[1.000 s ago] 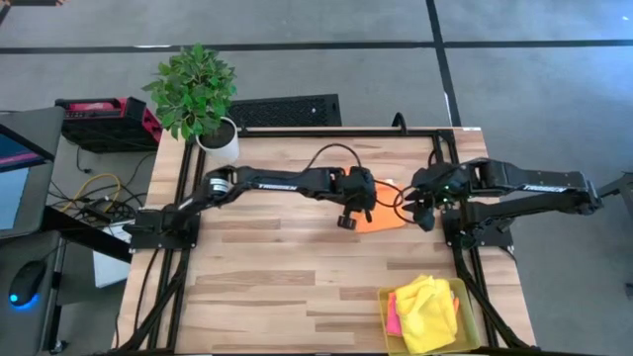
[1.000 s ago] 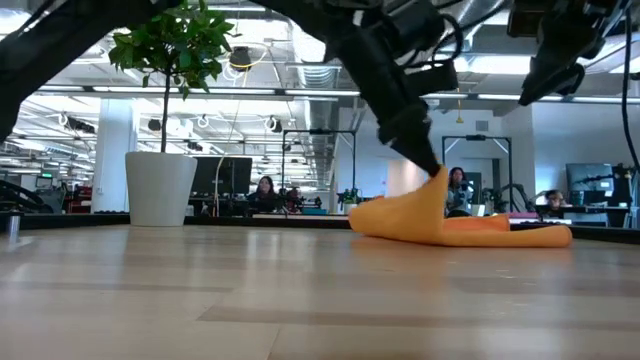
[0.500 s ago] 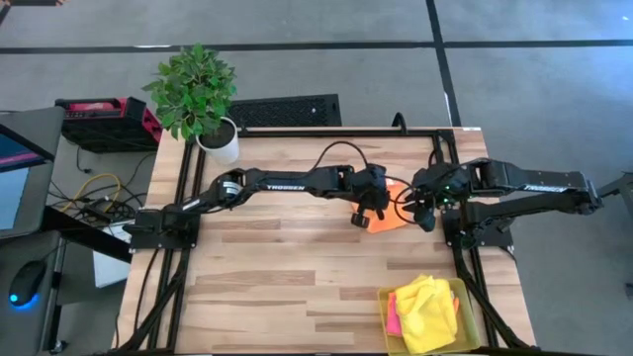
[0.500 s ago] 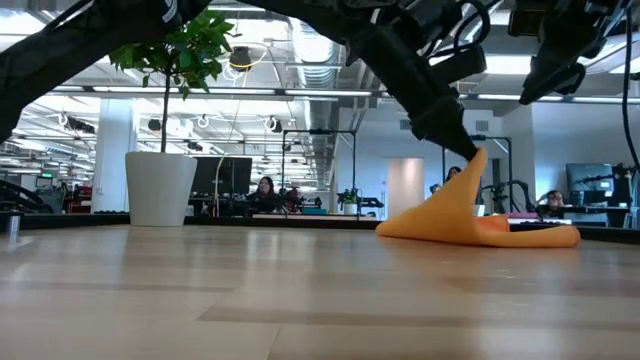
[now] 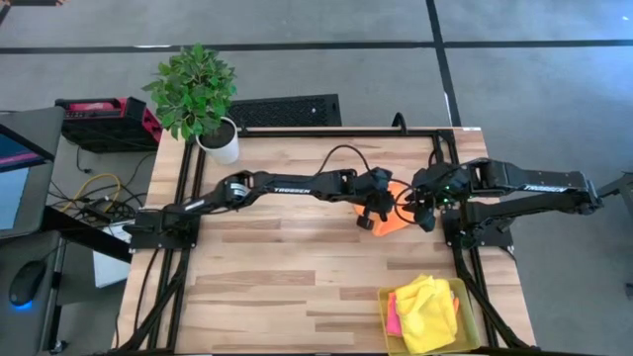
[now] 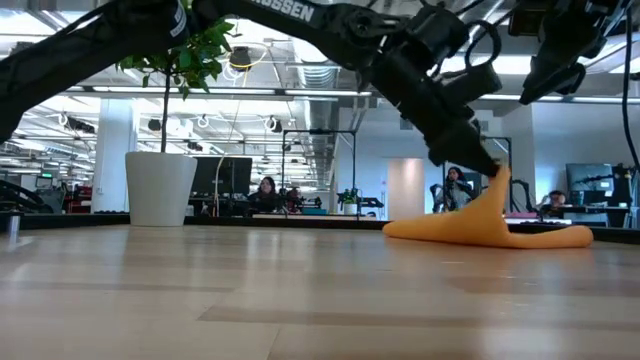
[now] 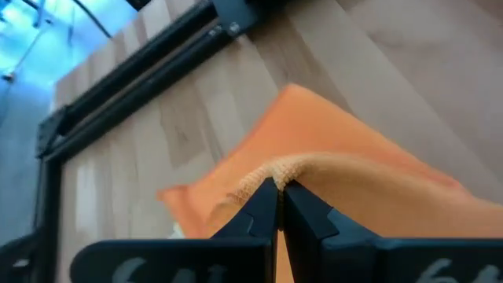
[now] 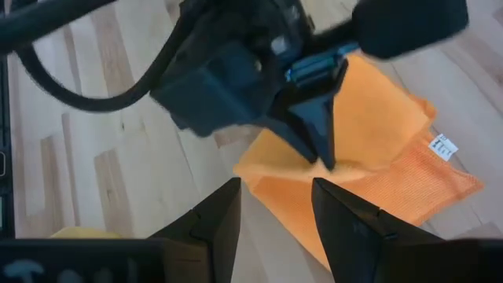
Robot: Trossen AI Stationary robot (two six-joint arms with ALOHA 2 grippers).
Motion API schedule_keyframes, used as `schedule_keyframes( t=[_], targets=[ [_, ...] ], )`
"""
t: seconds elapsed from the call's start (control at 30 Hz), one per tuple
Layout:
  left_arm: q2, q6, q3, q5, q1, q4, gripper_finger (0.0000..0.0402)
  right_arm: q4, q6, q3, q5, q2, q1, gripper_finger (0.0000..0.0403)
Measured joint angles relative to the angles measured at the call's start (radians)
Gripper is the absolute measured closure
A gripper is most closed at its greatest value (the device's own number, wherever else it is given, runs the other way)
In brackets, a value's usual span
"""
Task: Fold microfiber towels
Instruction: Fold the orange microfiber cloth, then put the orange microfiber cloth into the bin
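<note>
An orange microfiber towel (image 5: 392, 212) lies on the wooden table at the right middle, partly folded over itself; it also shows in the low view (image 6: 490, 228) and the right wrist view (image 8: 369, 149). My left gripper (image 6: 492, 170) is shut on a raised part of it. My right gripper (image 8: 275, 206) is open above the table, just right of the towel, touching nothing. A yellow towel (image 5: 425, 309) and a pink towel (image 5: 394, 314) lie in a translucent yellow tray (image 5: 463, 297). My left gripper pinches the orange towel's edge (image 7: 275, 170) between its two fingers, at their free ends. The fingers slant down from the table's left side. The pinched part stands up as a peak (image 6: 497, 185); the rest of the towel lies on the table.
A potted plant (image 5: 201, 99) stands at the table's far left corner. The tray sits at the near right corner. Black frame rails (image 5: 326, 133) run along the table's edges. People sit in the room beyond the table in the low view.
My left gripper has gone toward the table's right edge, drawing the whole towel along with it, so the part that lies on the table has slid to the right too.
</note>
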Motion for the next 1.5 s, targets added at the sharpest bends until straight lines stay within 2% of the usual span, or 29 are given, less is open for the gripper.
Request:
schedule_keyframes(
  t=[0.23,0.67,0.77,1.03,1.13,1.23,1.3,1.5],
  targets=[
    [0.033,-0.023,0.002,0.048,0.000,0.044,0.0401,0.000,0.001,0.000,0.001,0.000,0.000,0.0223],
    [0.065,-0.028,0.001,0.032,0.000,0.111,0.0398,0.000,0.010,0.000,0.001,0.000,0.000,0.0223],
    [0.066,-0.048,0.001,0.032,0.000,0.111,0.0378,0.000,0.010,0.000,0.000,0.000,0.000,0.0224],
    [0.066,-0.059,0.001,0.013,-0.001,0.121,0.0292,-0.001,0.010,0.000,0.000,0.000,0.000,0.0224],
    [0.063,-0.068,0.001,-0.039,-0.006,0.122,0.0270,-0.013,0.006,0.000,-0.002,0.000,0.000,0.0223],
    [0.041,-0.136,0.000,-0.144,-0.016,0.091,0.0258,-0.052,-0.021,0.000,-0.024,0.000,0.000,0.0223],
    [0.006,-0.174,0.000,-0.177,-0.019,0.037,0.0254,-0.081,-0.052,0.000,-0.044,0.000,0.000,0.0223],
    [-0.136,-0.287,0.000,-0.086,-0.015,-0.192,0.0253,-0.107,-0.208,0.000,-0.090,0.035,0.028,0.0223]
  ],
)
